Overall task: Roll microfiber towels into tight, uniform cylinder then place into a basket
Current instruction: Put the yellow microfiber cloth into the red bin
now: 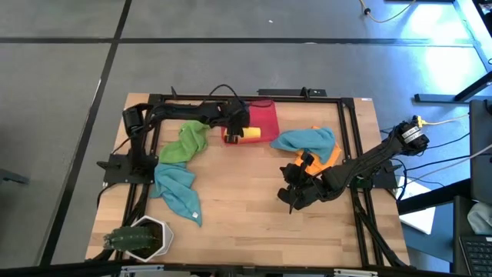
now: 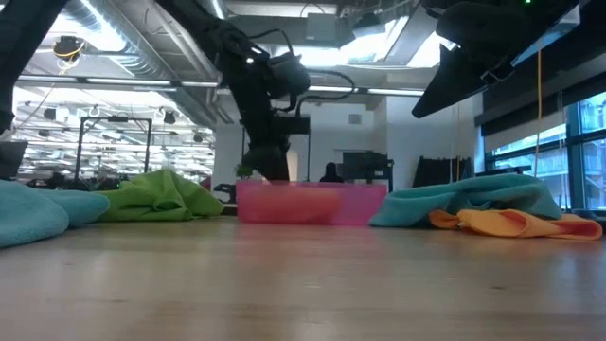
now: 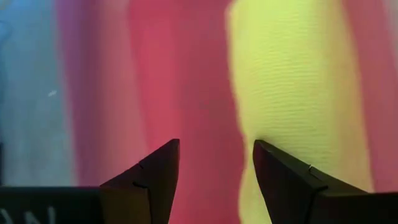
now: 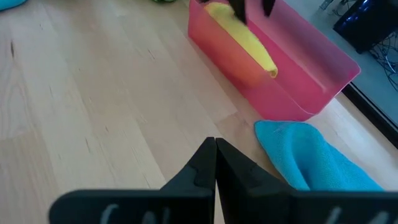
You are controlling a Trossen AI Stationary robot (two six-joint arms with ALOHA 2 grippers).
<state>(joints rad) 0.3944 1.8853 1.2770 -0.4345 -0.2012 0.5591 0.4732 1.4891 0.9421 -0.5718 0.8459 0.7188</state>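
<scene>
The red-pink basket [image 1: 265, 115] stands at the table's far middle, and a rolled yellow towel [image 1: 254, 133] lies inside it along the near wall. My left gripper [image 1: 234, 131] is open over the roll's left end. In the left wrist view its fingers [image 3: 155, 168] frame the basket floor [image 3: 180, 74] and the yellow roll [image 3: 292, 87]. My right gripper [image 1: 290, 201] is shut and holds nothing, above the bare wood right of centre. Loose on the table lie a green towel [image 1: 184, 142], a teal towel [image 1: 177, 188], another teal towel [image 1: 307, 140] and an orange one [image 1: 327, 158]. My left gripper slants down into the basket with open fingers; one fingertip [image 3: 267, 155] stands right at the edge of the yellow roll [image 3: 261, 124]. I cannot tell whether it touches the roll.
A white pot with a green plant [image 1: 142, 238] stands at the near left corner. A black frame [image 1: 154, 100] runs along the table's left, far and right sides. Bare wood [image 1: 238, 200] lies between the left teal towel and my right gripper.
</scene>
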